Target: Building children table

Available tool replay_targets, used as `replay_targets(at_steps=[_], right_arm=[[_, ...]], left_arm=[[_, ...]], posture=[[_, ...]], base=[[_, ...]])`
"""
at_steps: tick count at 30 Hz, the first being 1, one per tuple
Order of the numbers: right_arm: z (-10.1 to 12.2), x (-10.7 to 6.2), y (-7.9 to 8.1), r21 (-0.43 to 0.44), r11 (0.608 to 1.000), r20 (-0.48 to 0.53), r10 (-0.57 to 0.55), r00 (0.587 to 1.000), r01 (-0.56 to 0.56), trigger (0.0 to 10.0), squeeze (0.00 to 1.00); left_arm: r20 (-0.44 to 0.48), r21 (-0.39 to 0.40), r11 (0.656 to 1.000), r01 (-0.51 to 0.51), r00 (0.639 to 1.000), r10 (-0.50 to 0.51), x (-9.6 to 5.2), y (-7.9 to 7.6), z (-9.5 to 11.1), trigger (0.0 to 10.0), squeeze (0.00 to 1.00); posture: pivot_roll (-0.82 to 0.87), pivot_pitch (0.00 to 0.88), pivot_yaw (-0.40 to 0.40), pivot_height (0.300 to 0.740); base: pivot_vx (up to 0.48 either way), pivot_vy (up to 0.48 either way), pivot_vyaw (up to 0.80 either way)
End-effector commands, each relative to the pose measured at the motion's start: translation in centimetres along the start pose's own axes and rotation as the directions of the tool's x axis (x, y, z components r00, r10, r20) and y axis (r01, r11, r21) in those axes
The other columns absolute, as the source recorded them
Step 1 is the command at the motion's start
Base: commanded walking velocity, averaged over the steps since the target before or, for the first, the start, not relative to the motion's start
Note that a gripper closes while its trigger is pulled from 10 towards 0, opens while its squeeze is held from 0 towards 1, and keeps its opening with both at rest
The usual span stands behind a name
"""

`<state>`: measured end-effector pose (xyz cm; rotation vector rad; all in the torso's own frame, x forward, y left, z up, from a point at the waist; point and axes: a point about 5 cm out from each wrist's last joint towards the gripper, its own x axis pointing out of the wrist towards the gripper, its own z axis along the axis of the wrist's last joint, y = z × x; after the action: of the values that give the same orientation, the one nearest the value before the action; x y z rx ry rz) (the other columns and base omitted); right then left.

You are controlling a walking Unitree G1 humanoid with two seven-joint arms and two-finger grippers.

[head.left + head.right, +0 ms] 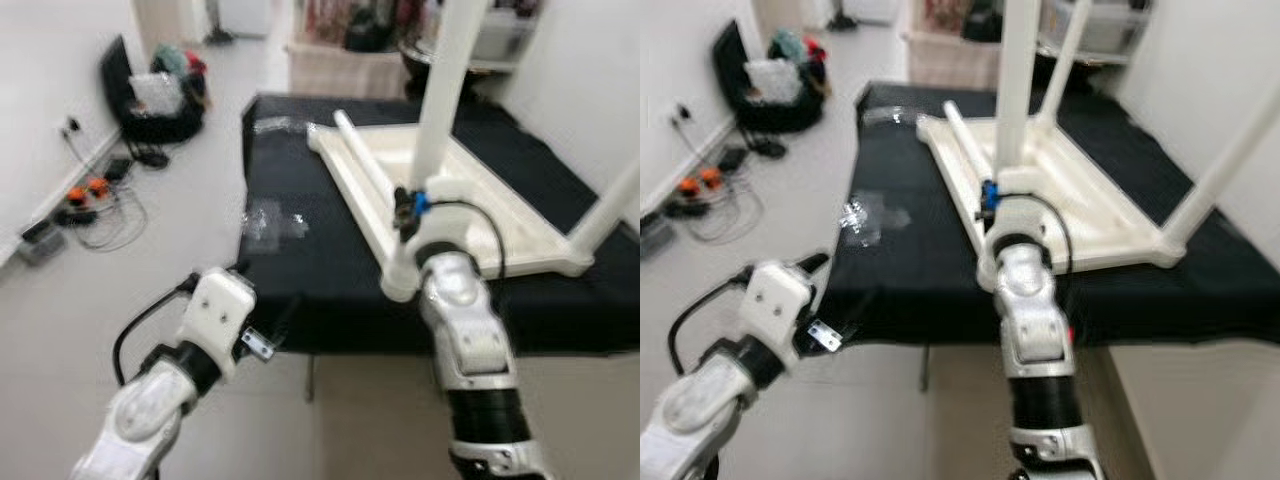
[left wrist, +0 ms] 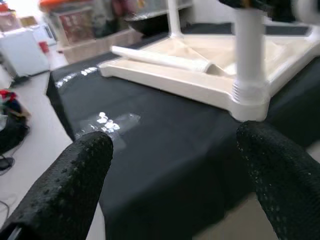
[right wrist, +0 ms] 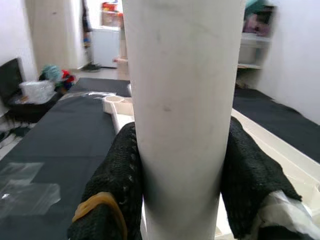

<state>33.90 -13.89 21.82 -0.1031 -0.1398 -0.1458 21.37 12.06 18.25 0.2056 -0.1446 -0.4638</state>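
The white children's table [image 1: 500,205] lies upside down on a black-covered surface [image 1: 300,270]. My right gripper [image 3: 180,165] is shut on a white leg [image 1: 445,90] that stands upright in the table's near corner socket [image 1: 398,283]. Another leg [image 1: 611,207] stands at the right corner. A loose leg [image 1: 360,150] lies along the table's left rim. My left gripper [image 2: 175,150] is open and holds nothing, at the front left edge of the black surface and short of the near corner.
Clear tape lies on the black cover left of the table. On the floor to the left are cables [image 1: 100,205] and a black bag [image 1: 150,95]. Boxes and shelves [image 1: 340,65] stand behind.
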Motion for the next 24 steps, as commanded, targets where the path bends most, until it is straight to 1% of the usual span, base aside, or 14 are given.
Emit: replay_targets(at_steps=[1, 2, 4, 6, 7, 9, 10, 12, 21, 22, 23, 24], right_arm=[[-2.3, -0.2, 0.3, 0.006, 1.000, -0.113, -0.010, 0.994, 0.011, 0.0, 0.00], [-2.3, 0.2, 0.4, 0.011, 0.999, -0.123, -0.041, 0.992, 0.043, 0.0, 0.00], [-2.3, 0.2, 0.4, 0.011, 0.999, -0.123, -0.041, 0.992, 0.043, 0.0, 0.00], [-2.4, 1.2, 0.0, 0.023, 0.991, -0.156, -0.123, 0.980, 0.128, 0.0, 0.00], [-2.4, 1.2, 0.0, 0.023, 0.991, -0.156, -0.123, 0.980, 0.128, 0.0, 0.00], [-2.4, 1.9, -0.5, 0.024, 0.979, -0.170, -0.194, 0.966, 0.201, 0.0, 0.00], [-2.4, 1.9, -0.5, 0.024, 0.979, -0.170, -0.194, 0.966, 0.201, 0.0, 0.00], [-2.5, 2.1, -0.5, 0.026, 0.972, -0.193, -0.226, 0.955, 0.235, 0.0, 0.00], [-2.0, 2.7, -0.3, 0.039, 0.965, -0.192, -0.249, 0.949, 0.261, 0.0, 0.00], [-1.8, 2.8, -0.2, 0.055, 0.963, -0.187, -0.248, 0.950, 0.262, 0.0, 0.00], [-1.4, 2.8, 0.1, 0.150, 0.971, -0.156, -0.165, 0.974, 0.188, 0.0, 0.00], [-1.3, 2.8, 0.3, 0.191, 0.970, -0.141, -0.126, 0.982, 0.152, 0.0, 0.00]], left_arm=[[0.003, 0.009, 1.000, 0.000, 1.000, 0.000, 0.2, 0.0, 0.1, 10.0, 0.00], [0.004, 0.009, 1.000, 0.000, 1.000, 0.000, 0.2, 0.0, 0.2, 10.0, 0.00], [0.004, 0.009, 1.000, 0.000, 1.000, 0.000, 0.2, 0.0, 0.2, 10.0, 0.00], [0.006, 0.009, 1.000, -0.001, 1.000, 0.001, 0.1, -0.1, 0.3, 10.0, 0.00], [0.006, 0.009, 1.000, -0.001, 1.000, 0.001, 0.1, -0.1, 0.3, 10.0, 0.00], [0.006, 0.009, 1.000, 0.001, 1.000, -0.001, 0.1, -0.2, 0.2, 10.0, 0.00], [0.006, 0.009, 1.000, 0.001, 1.000, -0.001, 0.1, -0.2, 0.2, 10.0, 0.00], [0.006, 0.009, 1.000, 0.001, 1.000, -0.001, 0.1, -0.1, 0.2, 10.0, 0.00], [0.006, 0.011, 1.000, -0.001, 1.000, 0.001, 0.1, -0.1, 0.2, 10.0, 0.00], [0.005, 0.010, 1.000, 0.000, 1.000, 0.000, 0.1, -0.2, 0.2, 10.0, 0.00], [0.004, 0.011, 1.000, 0.001, 1.000, -0.001, 0.1, -0.2, 0.2, 10.0, 0.00], [0.003, 0.011, 1.000, 0.001, 1.000, -0.001, 0.1, -0.2, 0.2, 10.0, 0.00]], posture=[[0.07, 0.072, -0.056, 0.740], [0.07, 0.073, -0.057, 0.740], [0.07, 0.073, -0.057, 0.740], [0.08, 0.070, -0.061, 0.740], [0.08, 0.070, -0.061, 0.740], [0.08, 0.068, -0.061, 0.740], [0.08, 0.068, -0.061, 0.740], [0.08, 0.074, -0.063, 0.740], [0.08, 0.076, -0.064, 0.740], [0.08, 0.076, -0.064, 0.740], [0.08, 0.079, -0.064, 0.740], [0.08, 0.079, -0.064, 0.740]], base=[[0.000, 0.000, 0.00], [0.000, 0.000, 0.00], [0.000, 0.000, 0.00], [0.000, 0.000, 0.00], [0.000, 0.000, 0.00], [0.000, 0.000, 0.00], [0.000, 0.000, 0.00], [0.000, 0.000, 0.00], [0.000, 0.000, 0.00], [0.000, 0.000, 0.00], [0.000, 0.000, 0.00], [0.000, 0.000, 0.00]])
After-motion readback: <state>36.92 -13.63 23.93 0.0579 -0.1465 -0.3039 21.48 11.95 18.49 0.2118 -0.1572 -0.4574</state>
